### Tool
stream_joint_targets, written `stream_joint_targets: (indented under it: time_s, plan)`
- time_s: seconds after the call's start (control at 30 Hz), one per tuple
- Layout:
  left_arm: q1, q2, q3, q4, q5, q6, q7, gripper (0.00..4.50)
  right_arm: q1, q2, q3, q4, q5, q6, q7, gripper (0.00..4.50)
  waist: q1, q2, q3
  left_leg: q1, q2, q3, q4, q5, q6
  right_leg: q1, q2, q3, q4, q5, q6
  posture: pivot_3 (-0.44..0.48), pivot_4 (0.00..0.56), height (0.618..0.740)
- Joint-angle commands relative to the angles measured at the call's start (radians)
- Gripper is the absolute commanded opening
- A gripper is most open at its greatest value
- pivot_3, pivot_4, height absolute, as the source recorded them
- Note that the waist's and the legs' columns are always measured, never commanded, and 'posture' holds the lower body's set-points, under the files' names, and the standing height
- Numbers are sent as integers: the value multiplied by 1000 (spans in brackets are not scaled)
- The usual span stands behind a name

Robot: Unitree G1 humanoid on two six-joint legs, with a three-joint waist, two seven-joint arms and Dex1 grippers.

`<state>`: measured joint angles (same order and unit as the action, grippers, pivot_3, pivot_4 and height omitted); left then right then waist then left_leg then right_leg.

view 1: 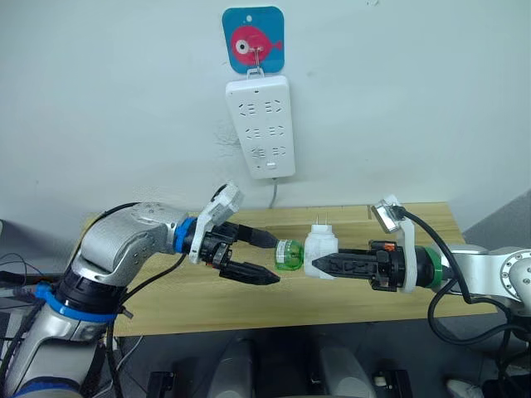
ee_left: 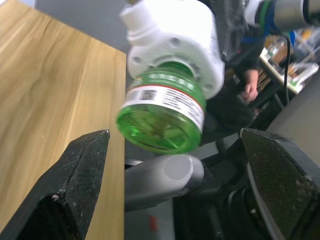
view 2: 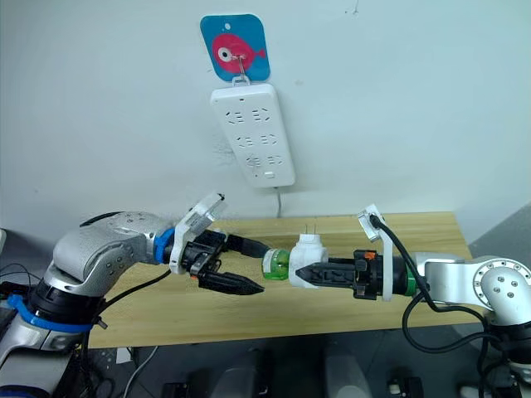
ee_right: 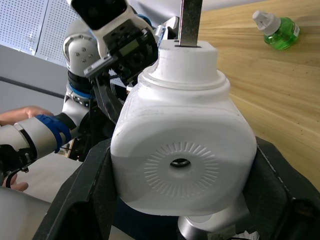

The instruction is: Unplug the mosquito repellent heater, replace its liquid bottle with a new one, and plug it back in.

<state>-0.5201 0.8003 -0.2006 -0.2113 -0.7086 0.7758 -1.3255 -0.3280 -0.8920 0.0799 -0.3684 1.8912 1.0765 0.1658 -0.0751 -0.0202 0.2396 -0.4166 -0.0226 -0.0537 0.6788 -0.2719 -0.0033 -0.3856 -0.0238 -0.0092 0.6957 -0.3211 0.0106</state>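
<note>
You have a long wooden table (view 1: 207, 290) set against a pale wall (view 1: 108, 99), where a white power strip (view 1: 261, 126) hangs from a hook on a blue fish plaque (view 1: 253, 39), its cord dropping behind the table's far edge. Your right gripper (view 1: 319, 265) is clamped on the heater (view 1: 320, 249), held in the air above the table's middle with its two prongs pointing up. A green bottle (view 1: 288, 254) sticks out of the heater sideways, toward your left gripper (view 1: 272, 259), whose fingers are spread wide just short of the bottle; they do not touch it. The left wrist view gives you the bottle's round green base and label band (ee_left: 165, 102) seated in the heater's collar, which the head views barely resolve. The right wrist view shows you the heater's vented face (ee_right: 181, 163), a second green bottle (ee_right: 276, 30) standing on the table beyond it, and a person's hand (ee_right: 22, 116) at the frame's edge. The heater's underside is hidden by the gripper's fingers.
</note>
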Motion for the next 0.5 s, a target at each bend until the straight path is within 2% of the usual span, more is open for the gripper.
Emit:
stream_joint_targets:
  time_s: [0.03, 0.1, 0.13, 0.2, 0.33, 0.5]
  plan:
    - [80, 15, 4, -23, 173, -311, -38, 4319, -1, -2, -25, -25, 17, -7, 4, 3006, 0, 0, 0, 0, 0, 0, 0, 0, 0, 0, 0, 0, 0, 0, 0, -118, 230, 740]
    - [140, -20, 4, 3, 277, -536, -27, 4319, -1, 0, -25, -25, 16, -8, 4, 3006, 2, 0, 0, 0, 0, 0, 0, 0, 0, 0, 0, 0, 0, 0, 0, -119, 230, 740]
    - [170, -70, 17, 42, 330, -714, -3, 4319, -2, 2, -24, -25, 17, -10, 3, 3006, 3, 1, 0, 0, 0, 0, 0, 0, 0, 0, 0, 0, 0, 0, 0, -119, 230, 740]
    - [209, -155, 38, 117, 374, -967, 1, 4319, -3, 6, -23, -25, 16, -11, 3, 3006, 13, 2, -1, 0, 0, 1, 0, 0, 0, 1, -1, 0, -1, 0, 0, -118, 228, 740]
    - [213, -258, 57, 176, 392, -1124, 56, 4319, -3, 10, -23, -25, 17, -12, 1, 3006, 26, 2, 0, -1, 0, 1, 0, 0, 0, 1, -1, -1, -2, 0, 0, -118, 228, 740]
    - [188, -319, 62, 203, 402, -1232, 102, 4319, -4, 9, -23, -25, 18, -10, 1, 3006, 26, 2, 0, -1, 0, 1, 0, 0, 0, 1, -1, -1, -2, 1, 0, -125, 221, 740]
